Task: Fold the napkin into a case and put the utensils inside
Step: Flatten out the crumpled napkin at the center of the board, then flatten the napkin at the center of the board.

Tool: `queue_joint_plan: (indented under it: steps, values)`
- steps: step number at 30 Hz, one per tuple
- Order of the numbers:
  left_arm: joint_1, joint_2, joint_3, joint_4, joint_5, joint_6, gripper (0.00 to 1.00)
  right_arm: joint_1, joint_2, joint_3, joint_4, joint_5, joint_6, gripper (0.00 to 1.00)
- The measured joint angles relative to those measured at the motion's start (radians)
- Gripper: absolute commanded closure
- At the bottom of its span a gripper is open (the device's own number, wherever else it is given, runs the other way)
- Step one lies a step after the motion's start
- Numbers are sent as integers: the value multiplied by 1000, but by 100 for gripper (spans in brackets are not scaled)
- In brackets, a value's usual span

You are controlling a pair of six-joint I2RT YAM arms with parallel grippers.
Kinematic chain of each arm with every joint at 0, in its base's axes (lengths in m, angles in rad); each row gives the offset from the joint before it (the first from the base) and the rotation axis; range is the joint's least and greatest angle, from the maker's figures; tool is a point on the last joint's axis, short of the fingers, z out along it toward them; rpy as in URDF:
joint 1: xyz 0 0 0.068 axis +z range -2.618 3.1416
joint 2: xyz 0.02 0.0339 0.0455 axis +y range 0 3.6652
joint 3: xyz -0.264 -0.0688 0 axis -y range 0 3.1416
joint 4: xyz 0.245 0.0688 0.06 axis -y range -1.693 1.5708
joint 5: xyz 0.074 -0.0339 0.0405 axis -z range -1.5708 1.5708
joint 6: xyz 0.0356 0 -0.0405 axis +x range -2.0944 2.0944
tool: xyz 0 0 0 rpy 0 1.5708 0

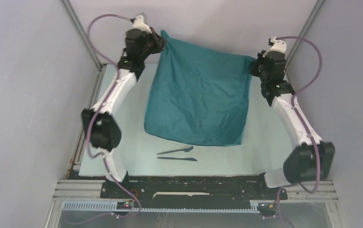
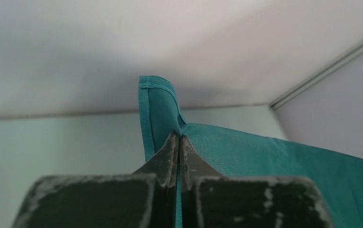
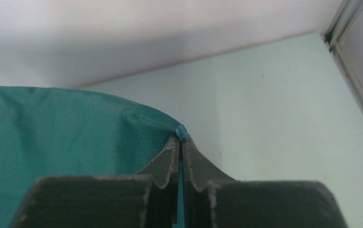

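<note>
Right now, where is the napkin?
Top view, centre: the napkin is stretched between the left pincer and right pincer, its near hem just beyond the utensils.

napkin (image 1: 198,95): woven teal cloth, matt, with a faint sheen where you see it pulled taut; stitched hem at the corner, soft creases across the sheet
utensils (image 1: 177,154): dark and smooth, plastic by the look; too small for you to judge gloss
left fingers (image 2: 166,159): dark grey, matt, scuffed and dusty along the edges
right fingers (image 3: 167,160): same as your left set, with rough pale rims
tabletop (image 1: 132,152): pale mint sheet, smooth, matt
arm links (image 1: 117,90): smooth white plastic shells, slight gloss; joints matt black
frame rails (image 1: 80,32): bare metal extrusion, satin grey
</note>
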Motion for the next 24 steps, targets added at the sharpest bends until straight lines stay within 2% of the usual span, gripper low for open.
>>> queue_joint_plan:
  steps: [1, 2, 3, 4, 6, 7, 8, 9, 12, 15, 20, 24]
  values:
    - [0, 73, 24, -11, -3, 1, 100, -14, 49, 2, 4, -13, -2, 66]
    - [0, 142, 55, -26, -6, 3, 96, -23, 93, 8, 4, -22, 0, 47]
    - [0, 214, 97, -48, -13, 7, 83, -30, 147, 27, -5, -34, -7, 34]
    - [1, 295, 154, -82, -18, 9, 61, -36, 212, 69, -34, -41, -11, 33]
    - [3, 421, 251, -145, -36, 14, 28, -45, 361, 214, -135, -52, -13, 30]
    - [8, 473, 290, -184, -41, 3, 17, -49, 457, 334, -229, -52, -4, 23]
    - [13, 500, 306, -213, -40, 9, 11, -51, 541, 442, -304, -49, 10, 16]
    - [21, 519, 313, -246, -37, 3, 6, -53, 602, 513, -361, -45, 28, 15]
    - [51, 519, 314, -359, -58, -14, 1, -53, 623, 502, -492, -41, 70, 13]
    - [77, 447, 267, -412, -71, -28, 0, -53, 523, 329, -558, -82, 109, 11]
    - [94, 131, -60, -393, -29, -114, 0, -55, 330, 108, -576, -212, 173, 10]
    - [66, -104, -356, -297, 60, -182, 0, -69, 323, 93, -566, -278, 190, 7]
